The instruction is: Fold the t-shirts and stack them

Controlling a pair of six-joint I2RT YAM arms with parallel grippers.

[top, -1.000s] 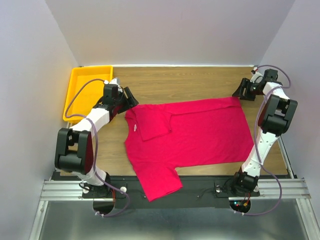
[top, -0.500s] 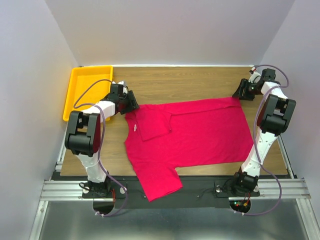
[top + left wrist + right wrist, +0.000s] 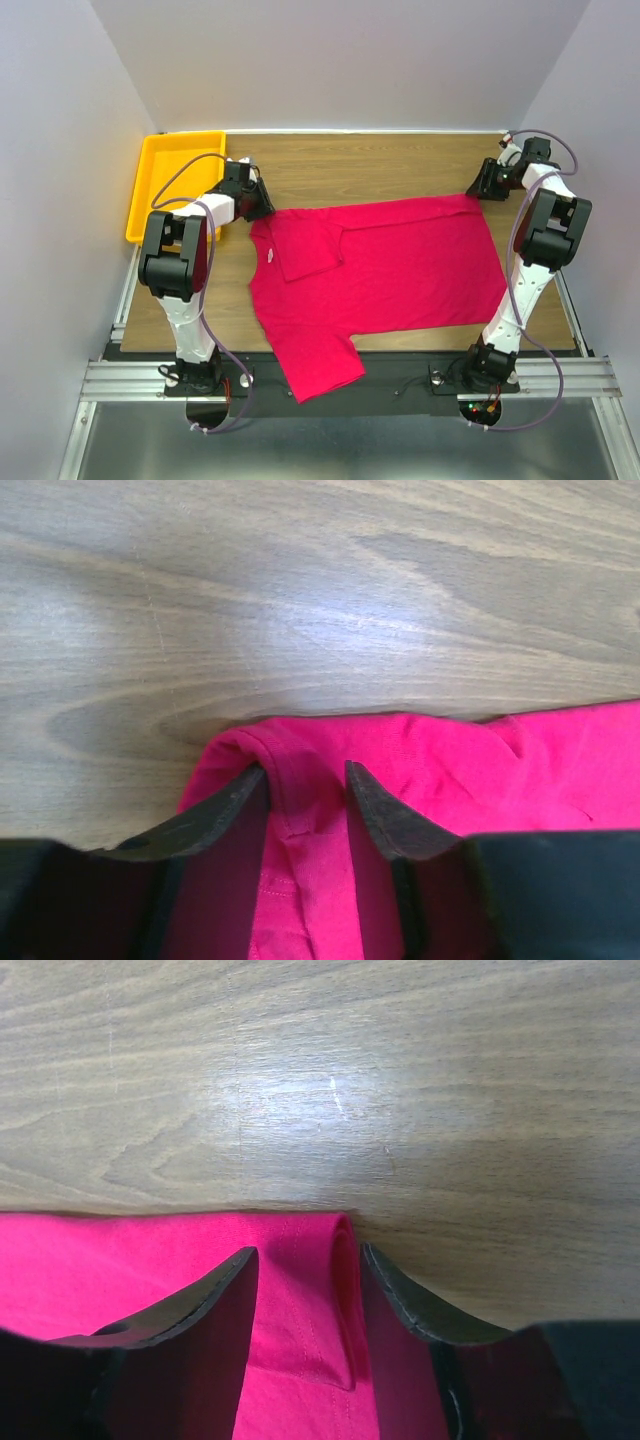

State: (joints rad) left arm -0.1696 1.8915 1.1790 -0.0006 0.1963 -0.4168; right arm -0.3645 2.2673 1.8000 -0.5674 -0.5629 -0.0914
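The crimson t-shirt (image 3: 400, 260) lies spread flat on the wooden table. Its far sleeve is folded in over the chest, and a white neck label (image 3: 268, 257) shows at the left. My left gripper (image 3: 258, 203) is down at the shirt's far left shoulder corner. In the left wrist view (image 3: 305, 770) its jaws stand narrowly apart astride a raised ridge of red cloth (image 3: 480, 770). My right gripper (image 3: 478, 187) is down at the far right hem corner. In the right wrist view (image 3: 308, 1250) its jaws stand narrowly apart astride the rolled hem edge (image 3: 100, 1260).
A yellow plastic tray (image 3: 170, 190) stands empty at the far left, just behind my left arm. The shirt's near sleeve hangs over the table's front edge onto the black rail (image 3: 400, 365). White walls close in on three sides.
My left arm has lowered its elbow and swung closer to the tray, and its gripper has settled at the shirt's shoulder corner. The right arm and the shirt have not moved.
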